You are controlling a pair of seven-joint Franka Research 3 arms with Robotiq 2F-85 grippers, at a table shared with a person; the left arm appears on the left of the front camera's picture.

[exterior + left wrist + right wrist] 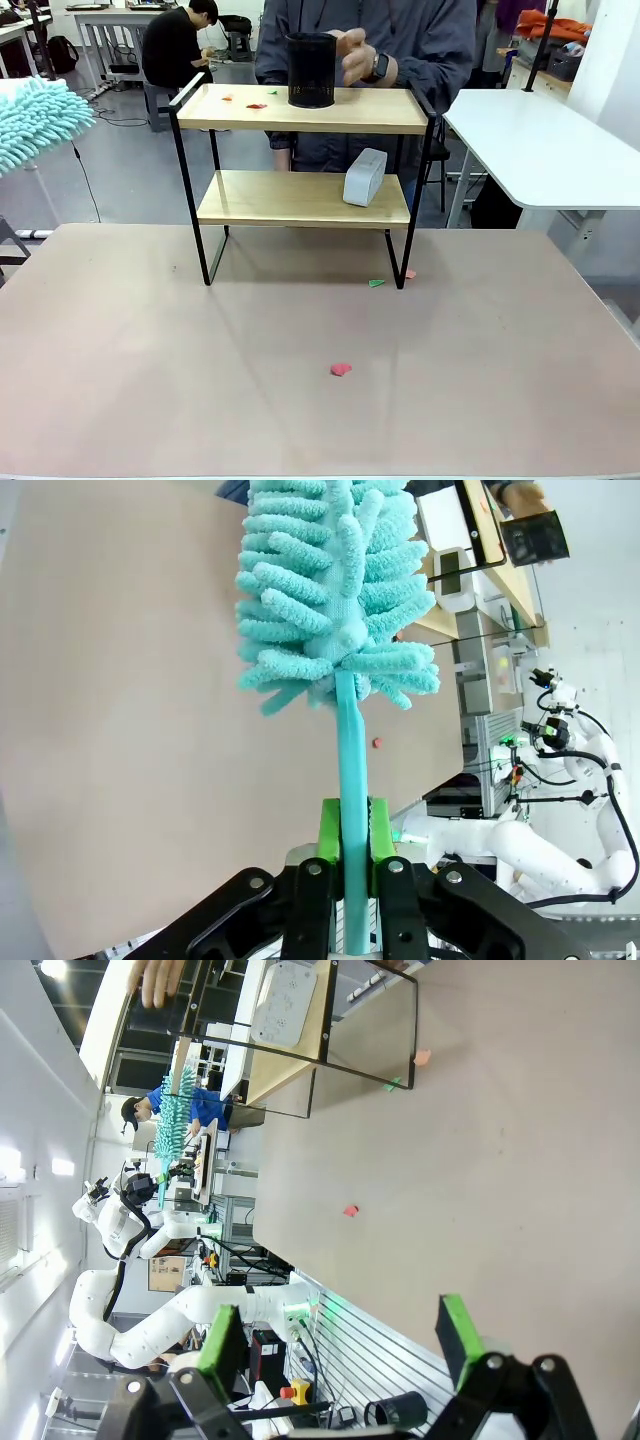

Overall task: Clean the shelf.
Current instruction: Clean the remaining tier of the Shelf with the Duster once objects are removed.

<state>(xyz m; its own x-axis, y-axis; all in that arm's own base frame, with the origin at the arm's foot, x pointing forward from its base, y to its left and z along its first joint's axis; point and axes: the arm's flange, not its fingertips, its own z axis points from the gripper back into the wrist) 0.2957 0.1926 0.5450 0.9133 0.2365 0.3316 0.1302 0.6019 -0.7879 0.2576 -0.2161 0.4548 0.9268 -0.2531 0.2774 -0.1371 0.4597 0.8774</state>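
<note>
shelf position: the shelf (270,200) is stood upright on four legs at the far middle of the tabletop (150,350).
shelf axis: long axis is laid left to right across the front view; the broad open side is turned toward the robot.
top board: a black cylinder (311,70) is stood here, with a person's hand (352,55) seen just beside its rim; small scraps (257,105) are noted to its left.
lower board: a pale box (364,177) is set near the right end.
left gripper (355,825): clamped on the handle of a teal duster (340,610); the handle is held in line with the fingers, fluffy head pointed away.
right gripper (338,1340): jaws are held wide apart, nothing between them.
tabletop litter: a red scrap (341,369) is noted near the middle, a green scrap (376,283) by the shelf's right front leg.
</note>
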